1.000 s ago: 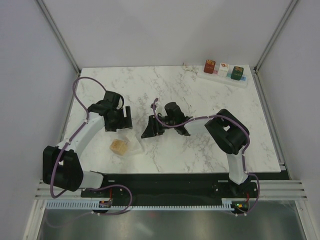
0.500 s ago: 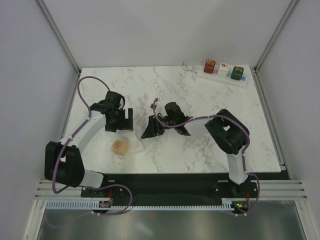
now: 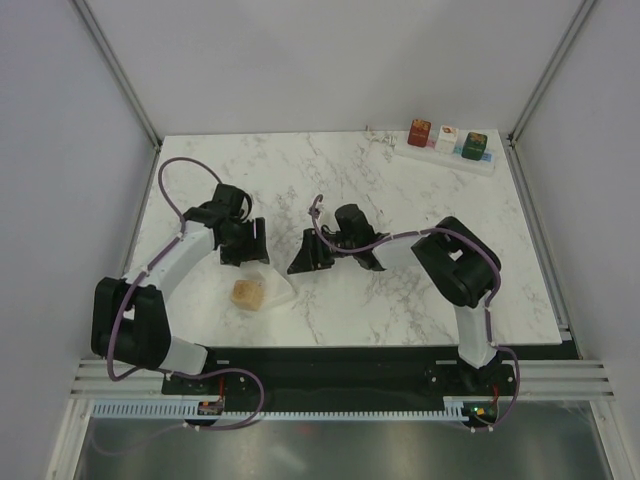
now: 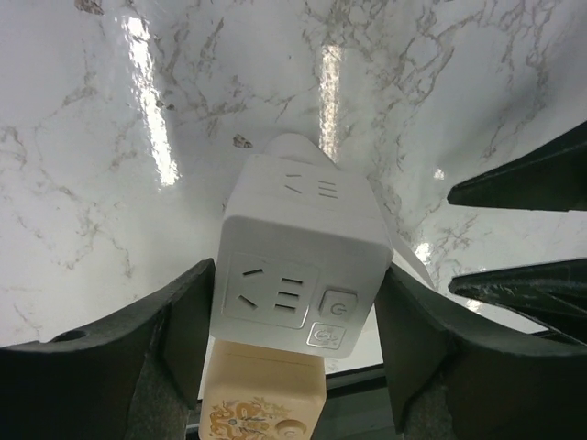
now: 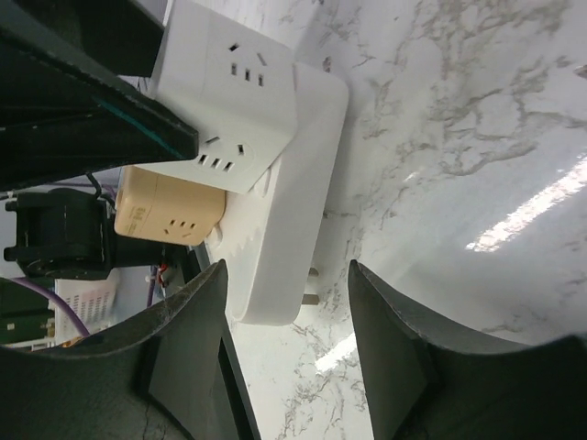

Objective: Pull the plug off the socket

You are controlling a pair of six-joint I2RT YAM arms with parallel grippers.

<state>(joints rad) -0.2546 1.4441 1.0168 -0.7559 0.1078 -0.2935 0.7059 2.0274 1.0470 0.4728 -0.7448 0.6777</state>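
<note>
White cube plug (image 4: 298, 266) is seated on the short white socket strip (image 5: 303, 202), which is laid at the left front of the marble table (image 3: 400, 200). A cream cube plug (image 4: 261, 394) is seated beside it. The left gripper (image 4: 298, 307) is clamped from above on the cube's two flanks, with no gap seen. The right gripper (image 5: 284, 312) is held apart astride the strip's free end, gripping nothing. The strip's long axis runs from one gripper to the other. A straight upward pull by the left is judged next.
</note>
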